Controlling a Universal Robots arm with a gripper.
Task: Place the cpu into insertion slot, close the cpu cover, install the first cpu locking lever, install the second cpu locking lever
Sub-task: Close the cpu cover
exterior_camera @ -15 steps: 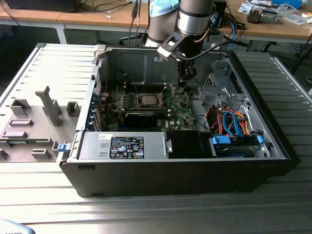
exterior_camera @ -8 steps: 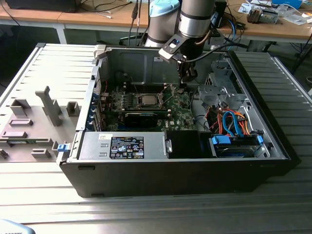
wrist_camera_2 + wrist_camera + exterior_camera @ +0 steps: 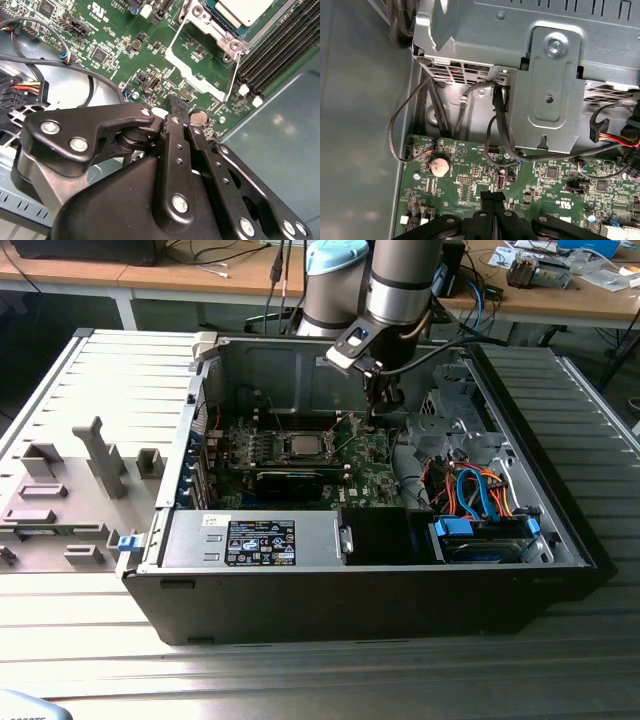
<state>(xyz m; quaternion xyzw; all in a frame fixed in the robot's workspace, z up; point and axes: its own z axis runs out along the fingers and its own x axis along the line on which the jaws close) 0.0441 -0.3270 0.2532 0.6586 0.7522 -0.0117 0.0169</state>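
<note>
Your tool (image 3: 177, 106) hangs low inside the open computer case (image 3: 400, 590). Its jaws are pressed together with nothing seen between them. The tips sit just above the green motherboard (image 3: 100, 30), close beside a coin battery (image 3: 200, 117).

- Case lies on its side on the slatted worktop (image 3: 300, 680).
- The cpu cover (image 3: 200, 80) looks swung up off the insertion slot (image 3: 212, 27), with board showing through its square window. It stands between your tool and the slot.
- The cpu (image 3: 245, 10) already rests in the slot, silver top up.
- From your tool, cover first and then cpu lie toward the exterior view's left.
- Cover is near square, so you have no long axis to line up on.
- Count: one tool, one cover, one cpu, one slot.
- Levers are too thin to count with confidence.
</note>
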